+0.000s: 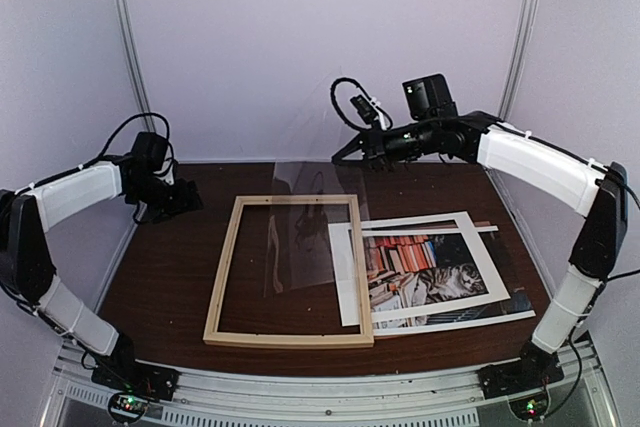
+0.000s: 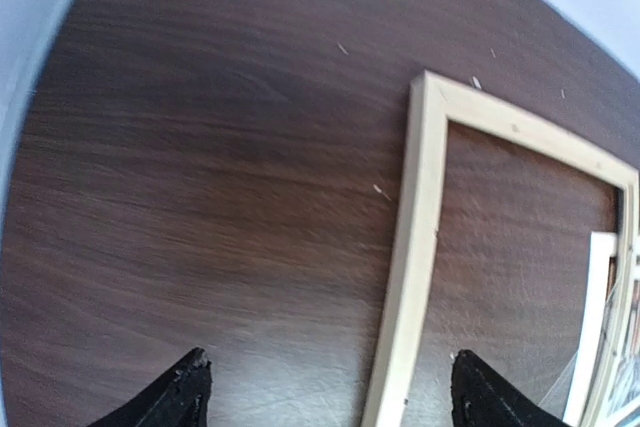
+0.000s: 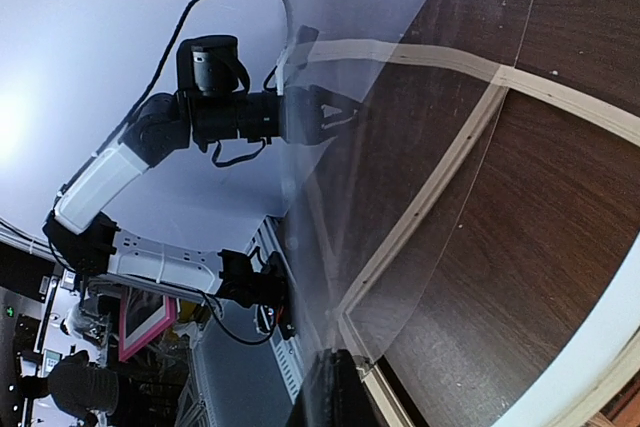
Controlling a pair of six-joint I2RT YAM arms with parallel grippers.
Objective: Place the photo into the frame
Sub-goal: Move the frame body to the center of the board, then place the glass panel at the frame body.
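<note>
The frame (image 1: pixel 290 272) of pale wood lies flat on the dark table, left of centre. The photo (image 1: pixel 430 267), a cat with red-orange books and a wide white border, lies face up to its right, its left side under the frame's right strip. My left gripper (image 1: pixel 183 203) hovers open past the frame's far left corner. Its fingertips (image 2: pixel 190 392) are in the air left of the frame, with nothing between them. My right gripper (image 1: pixel 345 155) is raised behind the frame, shut on a clear sheet (image 1: pixel 300 232) that hangs down over it. That gripper (image 3: pixel 335 392) pinches the sheet's (image 3: pixel 400 147) edge.
White enclosure walls (image 1: pixel 300 37) stand behind and at both sides of the table (image 1: pixel 170 277). The left arm (image 3: pixel 200 117) shows through the sheet in the right wrist view. Bare wood lies left of the frame (image 2: pixel 200 197).
</note>
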